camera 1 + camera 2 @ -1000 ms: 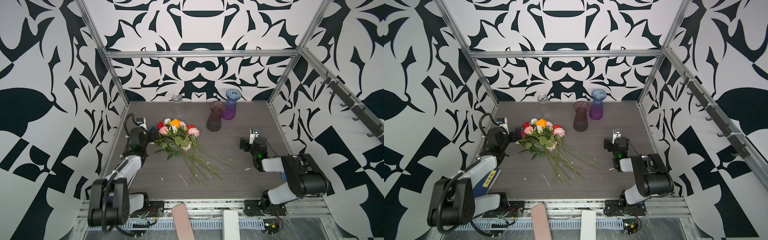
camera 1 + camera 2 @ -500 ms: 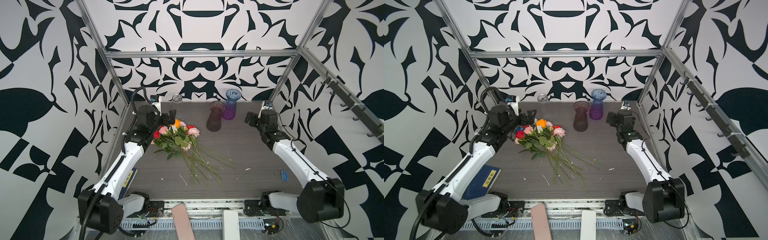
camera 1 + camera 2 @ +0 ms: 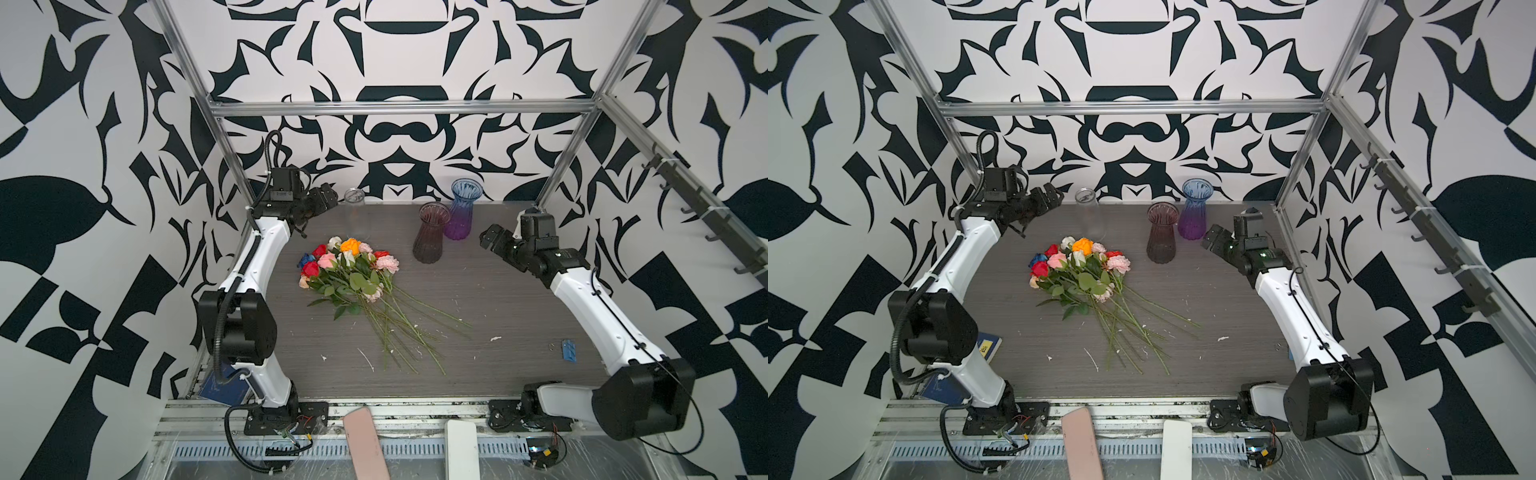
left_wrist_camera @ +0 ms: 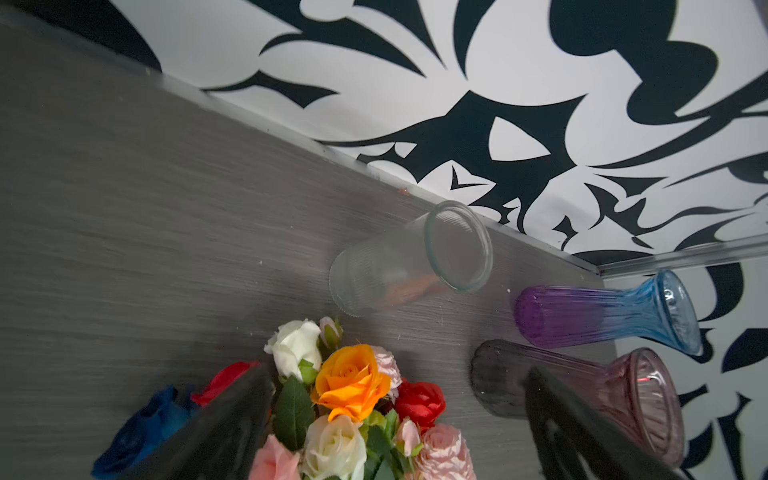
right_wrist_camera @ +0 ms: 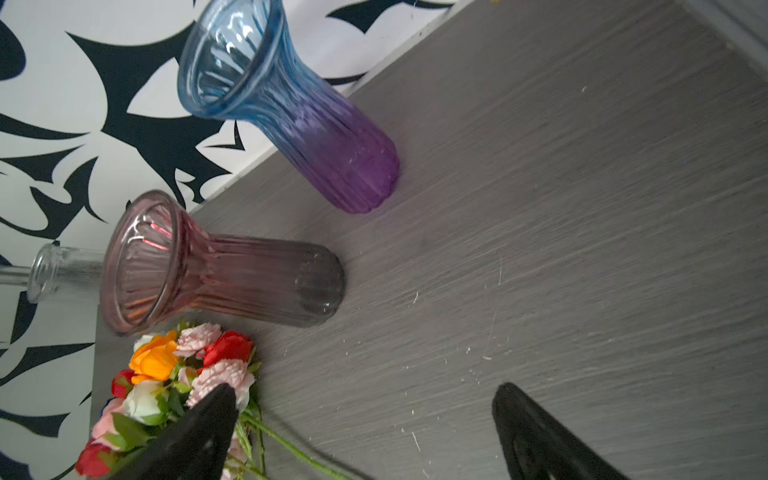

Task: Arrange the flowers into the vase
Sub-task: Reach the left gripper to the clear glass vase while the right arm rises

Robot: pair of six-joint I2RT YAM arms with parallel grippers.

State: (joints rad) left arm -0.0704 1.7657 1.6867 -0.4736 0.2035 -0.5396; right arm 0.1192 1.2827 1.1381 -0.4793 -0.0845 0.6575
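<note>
The flowers (image 3: 349, 270) (image 3: 1080, 269) lie in one bunch on the grey table, blooms toward the back left and green stems fanning to the front right. Three vases stand at the back: a clear glass one (image 3: 355, 208) (image 4: 399, 266), a smoky pink one (image 3: 432, 232) (image 5: 216, 274) and a blue-purple one (image 3: 460, 214) (image 5: 299, 120). My left gripper (image 3: 326, 195) (image 4: 397, 374) hangs open above the table's back left, just left of the clear vase, with the blooms below it. My right gripper (image 3: 490, 239) (image 5: 365, 390) is open and empty, right of the pink vase.
A blue book (image 3: 224, 386) lies beside the left arm's base. A small blue piece (image 3: 568, 349) and white scraps (image 3: 365, 359) lie on the front of the table. A pink flat object (image 3: 365, 440) and a white one (image 3: 461, 449) rest on the front rail.
Both arms rose from a low folded pose and stretched toward the back of the table, the left to the clear vase, the right to the coloured vases. The flowers stayed put.
</note>
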